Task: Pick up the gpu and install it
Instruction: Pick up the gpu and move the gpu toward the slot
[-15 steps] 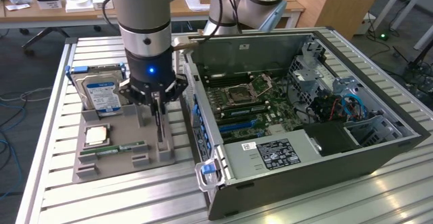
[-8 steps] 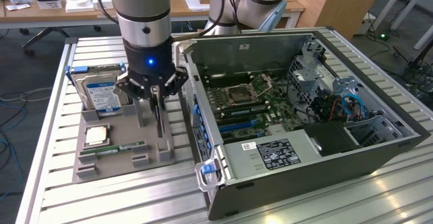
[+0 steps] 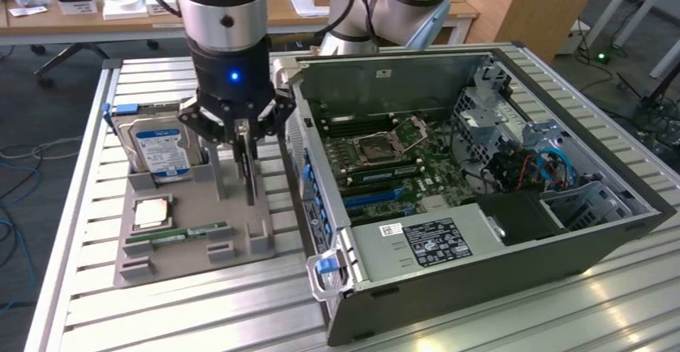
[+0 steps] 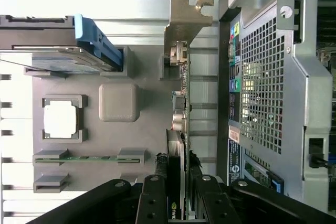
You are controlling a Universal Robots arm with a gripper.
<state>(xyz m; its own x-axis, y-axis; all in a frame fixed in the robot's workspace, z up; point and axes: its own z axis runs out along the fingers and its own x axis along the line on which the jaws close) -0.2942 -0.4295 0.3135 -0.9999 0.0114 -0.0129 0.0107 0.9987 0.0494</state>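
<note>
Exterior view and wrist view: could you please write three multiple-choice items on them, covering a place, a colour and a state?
1. Where is the gpu?
A. Upright above the gray tray, between the fingers.
B. On the floor.
C. Inside the computer case.
2. What colours has the hard drive's label?
A. Red.
B. Blue and white.
C. Yellow.
3. How is the computer case?
A. Closed.
B. Side open, motherboard showing.
C. Upside down.
Key: 1 A, the card hangs on edge above the tray; 2 B, the label shows both colours; 3 B, the boards inside are visible.
</note>
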